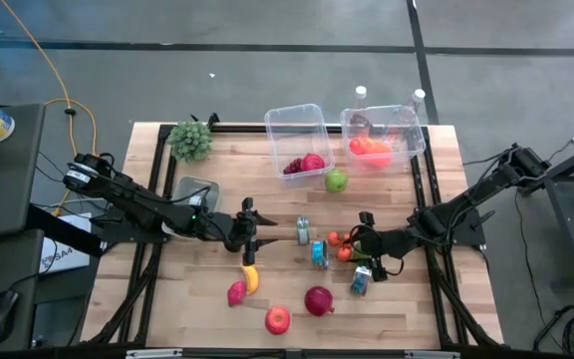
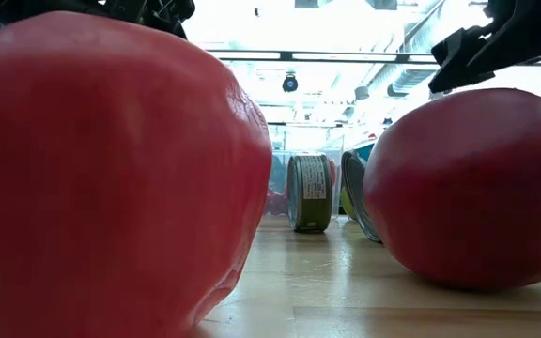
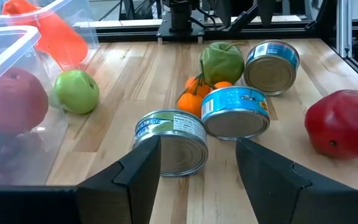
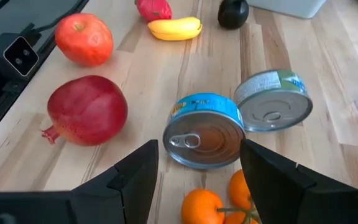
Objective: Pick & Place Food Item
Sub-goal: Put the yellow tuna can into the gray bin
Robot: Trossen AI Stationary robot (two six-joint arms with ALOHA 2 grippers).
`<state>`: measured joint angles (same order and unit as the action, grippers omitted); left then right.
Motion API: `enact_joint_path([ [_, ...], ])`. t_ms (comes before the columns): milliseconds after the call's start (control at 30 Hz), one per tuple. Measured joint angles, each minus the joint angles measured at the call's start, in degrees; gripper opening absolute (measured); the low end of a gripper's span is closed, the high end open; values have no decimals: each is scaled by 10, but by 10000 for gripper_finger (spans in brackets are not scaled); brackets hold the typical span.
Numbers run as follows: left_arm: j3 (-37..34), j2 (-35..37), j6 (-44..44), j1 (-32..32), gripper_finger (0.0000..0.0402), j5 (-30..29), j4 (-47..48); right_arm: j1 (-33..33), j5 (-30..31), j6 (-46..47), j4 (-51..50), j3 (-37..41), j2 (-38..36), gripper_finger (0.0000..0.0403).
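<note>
Fruit and cans lie on the wooden table. In the high view my left gripper [image 1: 252, 233] is open, level with the table and pointing right at a green-label can [image 1: 302, 229]. That can [image 3: 169, 142] lies on its side just ahead of the open fingers in the left wrist view. My right gripper [image 1: 365, 239] is open and points left, beside some oranges [image 1: 339, 239] and a green fruit [image 1: 358, 237]. Before it lie a blue can [image 4: 204, 129] and the green-label can [image 4: 272, 101]. A banana [image 1: 251, 279], red apple [image 1: 278, 319] and pomegranate [image 1: 318, 300] rest near the near edge.
Two clear bins stand at the far edge: the left bin [image 1: 273, 122] holds red fruit, the right bin [image 1: 416, 148] orange-red items. A green apple [image 1: 336, 180] lies before them. A third can [image 1: 361, 280], a grey tub [image 1: 195, 189] and a leafy green [image 1: 190, 140] are also there.
</note>
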<state>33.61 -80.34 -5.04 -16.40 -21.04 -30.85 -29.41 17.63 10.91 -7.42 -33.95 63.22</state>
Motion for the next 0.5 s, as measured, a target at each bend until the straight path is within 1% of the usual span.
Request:
enact_joint_path([
  [133,0,0,-22,0,199,1,1,0,0,-35,18,0,0,215],
  [333,0,0,-43,-3,199,1,16,0,-2,-47,31,0,0,215],
  [500,0,0,-44,-3,199,1,19,0,-34,-59,59,0,0,215],
])
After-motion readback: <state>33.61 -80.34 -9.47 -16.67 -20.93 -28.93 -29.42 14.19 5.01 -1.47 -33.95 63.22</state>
